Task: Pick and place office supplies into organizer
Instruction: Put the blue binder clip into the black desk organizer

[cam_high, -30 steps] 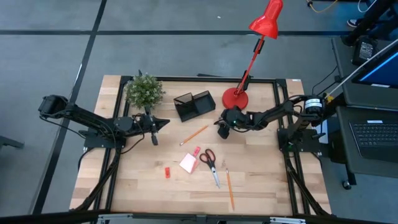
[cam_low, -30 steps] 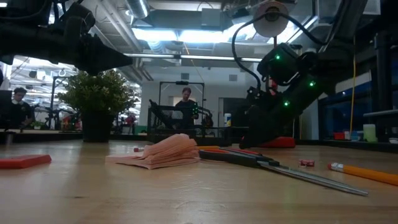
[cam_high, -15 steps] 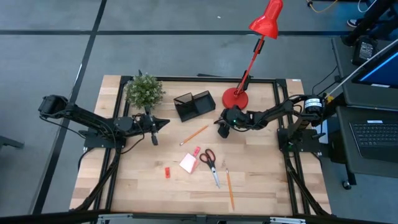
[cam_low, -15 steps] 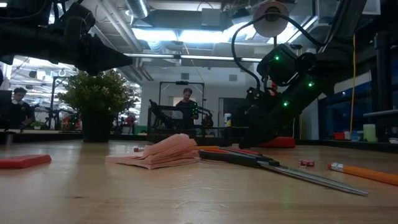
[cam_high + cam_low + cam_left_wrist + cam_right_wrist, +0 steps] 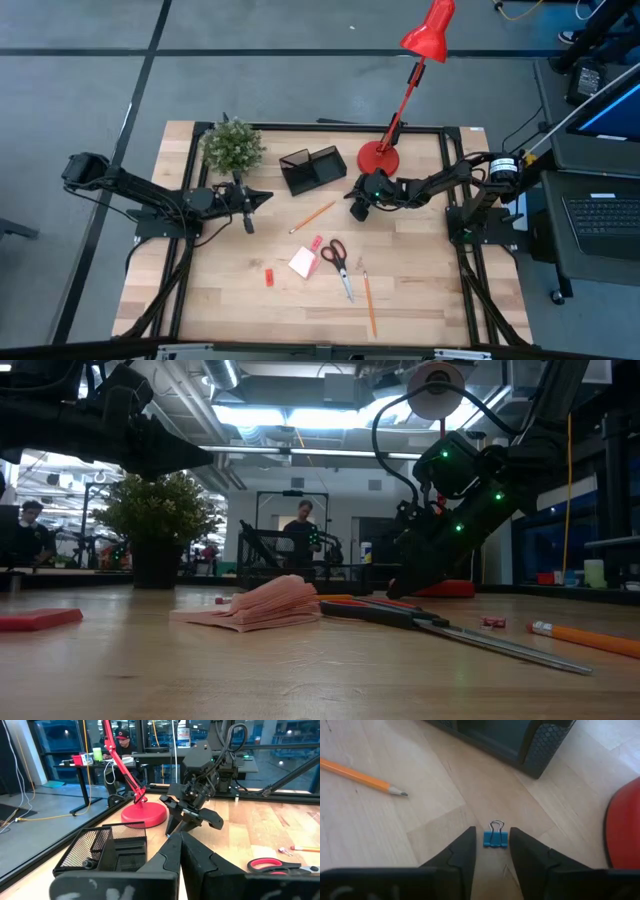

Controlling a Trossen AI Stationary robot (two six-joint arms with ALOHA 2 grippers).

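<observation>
A small blue binder clip (image 5: pixel 495 839) lies flat on the wood, wire handles toward the black mesh organizer (image 5: pixel 312 168). My right gripper (image 5: pixel 492 840) slants down over it, one finger on each side, open, with narrow gaps to the clip. An orange pencil (image 5: pixel 313 216), a pink note pad (image 5: pixel 303 262), red-handled scissors (image 5: pixel 338 262), a pink block (image 5: pixel 316 242), a red block (image 5: pixel 269 277) and another pencil (image 5: pixel 369 305) lie on the table. My left gripper (image 5: pixel 180 852) is shut, holds nothing, and hovers level beside the plant (image 5: pixel 232 146).
The red lamp's round base (image 5: pixel 378 157) stands just beyond my right gripper, beside the organizer. The potted plant is at the far left. A laptop (image 5: pixel 600 215) sits off the table's right side. People show in the room behind.
</observation>
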